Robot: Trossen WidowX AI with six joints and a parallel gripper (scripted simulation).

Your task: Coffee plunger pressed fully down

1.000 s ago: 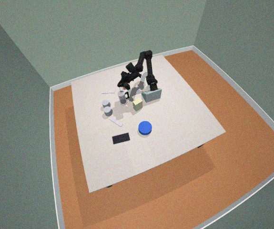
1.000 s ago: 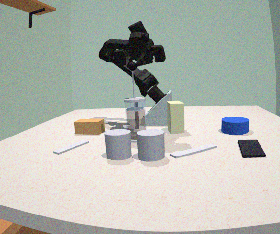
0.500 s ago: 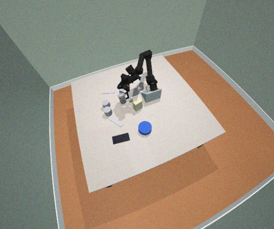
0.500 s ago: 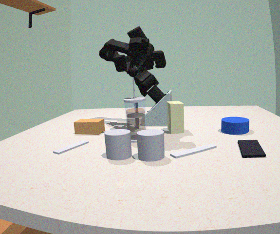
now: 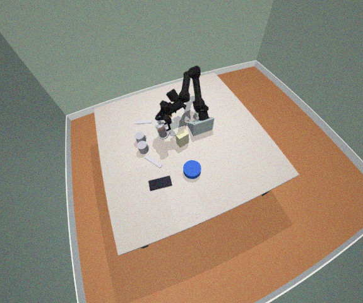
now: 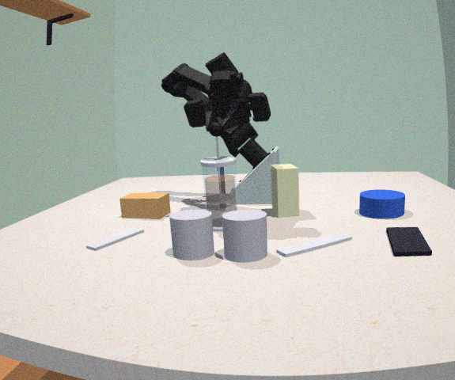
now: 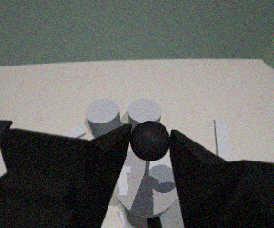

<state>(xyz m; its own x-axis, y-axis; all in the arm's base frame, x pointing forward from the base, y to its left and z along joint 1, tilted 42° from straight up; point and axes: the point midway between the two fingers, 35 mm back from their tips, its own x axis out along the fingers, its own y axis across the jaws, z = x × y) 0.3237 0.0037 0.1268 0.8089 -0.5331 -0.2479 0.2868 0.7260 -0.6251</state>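
End effector (image 7: 149, 142) clamped on plunger knob (image 7: 149, 140), visible only in wrist view.

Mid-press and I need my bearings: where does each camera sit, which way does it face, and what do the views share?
Top: high above a table corner, angled down; whole arm shows.
Exterior: table height, across from the arm, facing the coffee press; upper arm shows.
Wrist: behind the pincer, looking down past the fingers clamping the plunger knob.
Shared: two grey cylinders in all three.
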